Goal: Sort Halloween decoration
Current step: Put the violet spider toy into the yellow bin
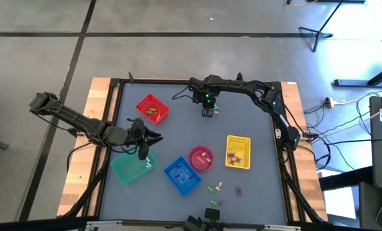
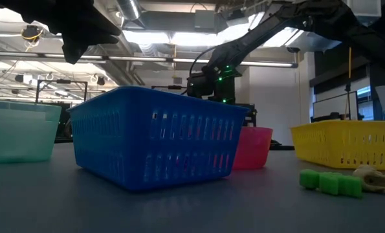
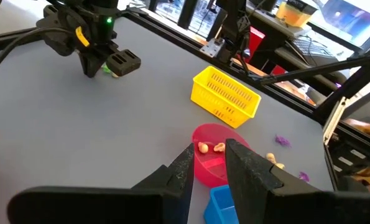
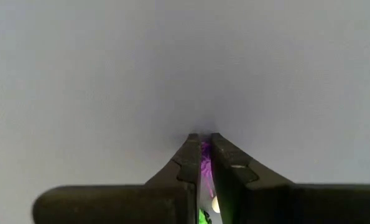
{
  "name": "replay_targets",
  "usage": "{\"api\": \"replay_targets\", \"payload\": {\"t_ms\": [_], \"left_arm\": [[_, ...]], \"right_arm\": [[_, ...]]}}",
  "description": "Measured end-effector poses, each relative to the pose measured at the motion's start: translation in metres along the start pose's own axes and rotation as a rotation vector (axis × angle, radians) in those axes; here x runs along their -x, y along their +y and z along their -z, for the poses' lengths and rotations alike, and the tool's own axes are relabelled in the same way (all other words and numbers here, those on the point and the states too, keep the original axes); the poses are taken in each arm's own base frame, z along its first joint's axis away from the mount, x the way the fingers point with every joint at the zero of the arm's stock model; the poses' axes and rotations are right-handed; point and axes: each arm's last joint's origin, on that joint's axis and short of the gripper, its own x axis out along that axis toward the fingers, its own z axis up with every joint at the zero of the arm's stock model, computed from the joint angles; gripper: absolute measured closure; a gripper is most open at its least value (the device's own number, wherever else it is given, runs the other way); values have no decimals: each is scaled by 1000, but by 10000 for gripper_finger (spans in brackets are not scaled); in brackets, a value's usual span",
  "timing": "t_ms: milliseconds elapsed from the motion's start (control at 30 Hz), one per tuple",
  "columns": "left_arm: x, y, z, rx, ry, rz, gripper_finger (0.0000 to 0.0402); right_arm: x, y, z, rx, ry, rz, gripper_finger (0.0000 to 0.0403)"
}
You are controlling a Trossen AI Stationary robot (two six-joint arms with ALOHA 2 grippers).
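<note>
Grey bench [image 1: 178, 138] w/ wood edges, concrete floor [image 1: 178, 19] around. Right hand [image 4: 205, 155] down at far side, clenched on purple trinket [image 4: 204, 163]. Left hand [image 3: 209, 165] released, over teal basket [image 1: 131, 168]. Loose trinkets [image 1: 215, 188] near front edge.

Table [image 1: 255, 115]: flat blue-grey, pale wood edges, black frame.
Red basket [image 1: 153, 108]: green trinkets inside.
Teal basket [image 1: 131, 167]: translucent, pale.
Blue basket [image 1: 182, 175]: saturated blue, slotted-wall pattern.
Pink bowl [image 1: 201, 158]: cream trinkets inside.
Yellow basket [image 1: 238, 152]: slotted walls, purple trinkets inside.
Loose trinkets [image 1: 215, 188]: green, cream, purple.
Right gripper [image 4: 204, 148]: dark fingers, purple trinket [image 4: 204, 163] between.
Left gripper [image 3: 208, 163]: dark.
</note>
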Motion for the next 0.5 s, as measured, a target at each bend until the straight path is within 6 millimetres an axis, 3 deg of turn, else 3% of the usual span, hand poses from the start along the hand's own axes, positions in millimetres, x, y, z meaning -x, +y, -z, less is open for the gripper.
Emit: {"api": "replay_targets", "payload": {"t_ms": [500], "left_arm": [[0, 0, 0, -9, 0, -1, 325]], "right_arm": [[0, 0, 0, -1, 6, 9, 398]]}}
